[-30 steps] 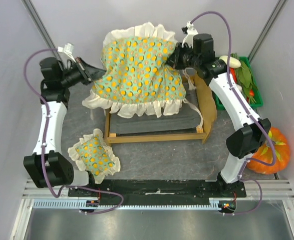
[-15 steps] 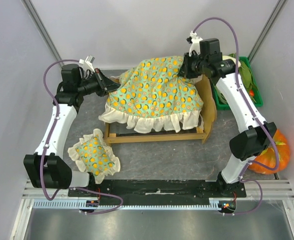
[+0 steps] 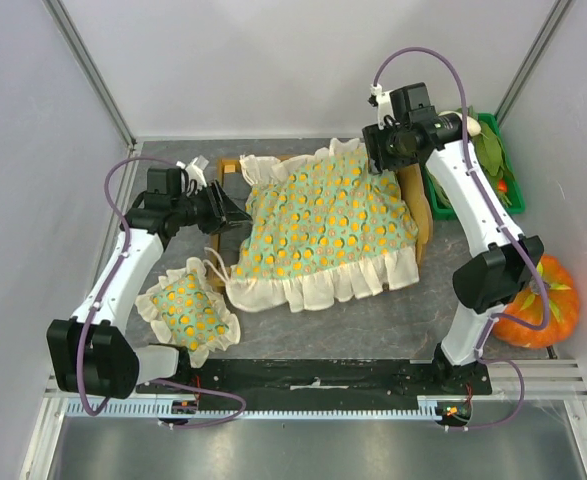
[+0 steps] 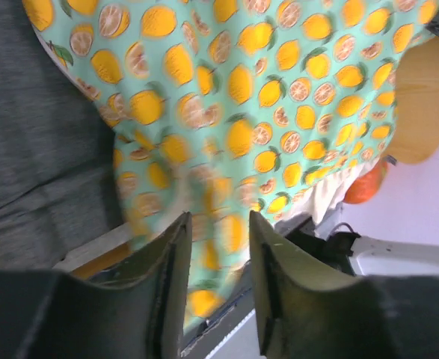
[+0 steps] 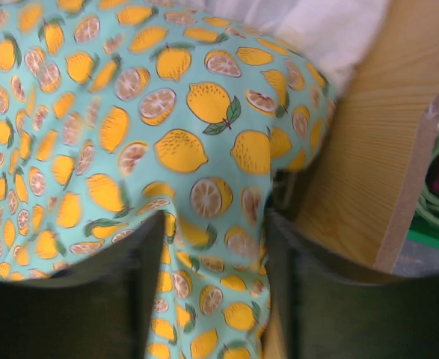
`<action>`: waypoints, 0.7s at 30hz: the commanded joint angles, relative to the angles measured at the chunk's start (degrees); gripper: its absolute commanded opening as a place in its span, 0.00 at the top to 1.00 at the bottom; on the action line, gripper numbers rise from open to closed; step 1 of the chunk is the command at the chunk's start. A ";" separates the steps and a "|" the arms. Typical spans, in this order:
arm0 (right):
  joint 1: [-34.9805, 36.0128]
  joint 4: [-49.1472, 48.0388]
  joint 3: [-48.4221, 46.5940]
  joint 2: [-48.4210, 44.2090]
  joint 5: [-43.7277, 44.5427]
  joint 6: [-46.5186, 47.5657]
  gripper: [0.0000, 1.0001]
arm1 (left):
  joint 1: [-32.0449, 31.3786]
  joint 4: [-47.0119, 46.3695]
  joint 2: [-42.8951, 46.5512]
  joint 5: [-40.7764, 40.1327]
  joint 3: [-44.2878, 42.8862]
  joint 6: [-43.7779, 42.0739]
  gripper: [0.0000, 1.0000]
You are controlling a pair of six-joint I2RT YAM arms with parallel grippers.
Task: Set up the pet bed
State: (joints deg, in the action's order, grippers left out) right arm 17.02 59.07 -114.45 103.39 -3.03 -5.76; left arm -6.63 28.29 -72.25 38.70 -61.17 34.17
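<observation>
— One pet bed sits toward the far edge of the table, headboard at its right end. We count one frilled cushion laid over it, skewed, with the near frill spilling past the near rail.
— Agreed. One small pillow lies near the near-left corner, off the bed. We judge that squaring the cushion and placing the pillow are left to do.
— Fingers?
— Left gripper is at the cushion's left edge, fingers apart. Right gripper is at its far-right corner, also apart, gripping nothing.
— Extras: one green crate and one pumpkin, both at the right edge.

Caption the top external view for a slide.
Frilled lemon-print cushion draped over the wooden pet bed, matching small pillow lying off its near-left corner.
</observation>
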 commanded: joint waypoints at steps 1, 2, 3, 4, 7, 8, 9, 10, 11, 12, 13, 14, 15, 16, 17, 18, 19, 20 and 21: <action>-0.14 2.10 -3.13 0.06 6.28 1.27 0.29 | 0.13 3.69 1.05 -9.85 -1.75 -8.15 0.46; -0.23 1.93 -5.06 -0.38 6.19 1.28 0.24 | 0.04 4.22 1.06 -12.04 -2.46 -8.94 0.42; -0.05 2.01 -6.30 -0.91 6.10 1.19 0.23 | 0.04 5.18 1.40 -12.85 -4.03 -10.34 0.39; -0.05 2.19 -7.44 -1.78 5.41 1.10 0.22 | 0.04 5.37 1.93 -13.47 -4.66 -10.79 0.34; 0.56 1.23 -10.35 -3.72 3.83 0.31 0.20 | 0.13 3.01 2.29 -13.83 -5.80 -10.97 0.11; 1.43 0.79 -10.35 -4.16 3.12 -0.56 0.20 | 0.04 2.21 1.94 -13.82 -5.98 -10.62 0.10; 2.05 -0.78 -9.83 -4.60 1.72 -0.74 0.20 | 0.04 1.42 1.33 -13.65 -6.24 -10.53 0.09; 3.01 -1.67 -8.87 -5.30 1.27 -1.09 0.20 | 0.04 -0.94 0.54 -13.65 -6.33 -10.36 0.07; 4.94 -2.55 -6.51 -5.57 1.36 -1.71 0.19 | 0.04 -1.83 -1.99 -13.47 -6.51 -9.57 0.06; 5.83 -4.73 -4.92 -5.83 1.01 -2.15 0.19 | 0.13 -2.88 -3.50 -12.95 -7.38 -9.22 0.06; 6.88 -5.62 -3.60 -5.84 0.40 -2.32 0.19 | 0.13 -3.94 -5.08 -12.16 -7.74 -8.78 0.06; 8.89 -6.59 -0.45 -5.84 -1.18 -2.76 0.20 | 0.13 -5.51 -8.92 -10.50 -8.17 -7.90 0.06; 9.96 -9.12 1.41 -5.92 -1.45 -3.11 0.20 | 0.04 -6.14 -10.79 -9.27 -9.22 -7.55 0.06; 10.84 -9.93 3.08 -5.58 -1.28 -3.38 0.19 | 0.04 -6.58 -12.72 -8.04 -9.58 -7.11 0.06; 12.32 -10.72 6.32 -5.49 -0.50 -3.64 0.20 | -0.05 -8.33 -15.44 -5.59 -9.93 -6.23 0.06; 12.86 -12.47 8.26 -5.48 -0.40 -3.82 0.20 | -0.05 -9.21 -16.95 -4.61 -9.68 -5.62 0.06; 13.30 -13.27 10.02 -5.66 -0.14 -3.82 0.20 | -0.05 -10.35 -18.18 -3.90 -9.50 -5.09 0.06; 13.65 -13.97 14.04 -5.83 0.12 -3.99 0.20 | -0.48 -11.76 -19.24 -2.15 -9.32 -4.21 0.06; 13.66 -15.81 16.08 -6.79 0.47 -4.61 0.20 | -0.66 -12.03 -21.68 -1.09 -9.50 -4.03 0.07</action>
State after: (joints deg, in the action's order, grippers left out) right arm 30.33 48.69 -106.45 96.75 -2.85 -8.47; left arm -6.61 21.89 -89.36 31.03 -69.69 27.49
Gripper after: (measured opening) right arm 0.804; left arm 0.939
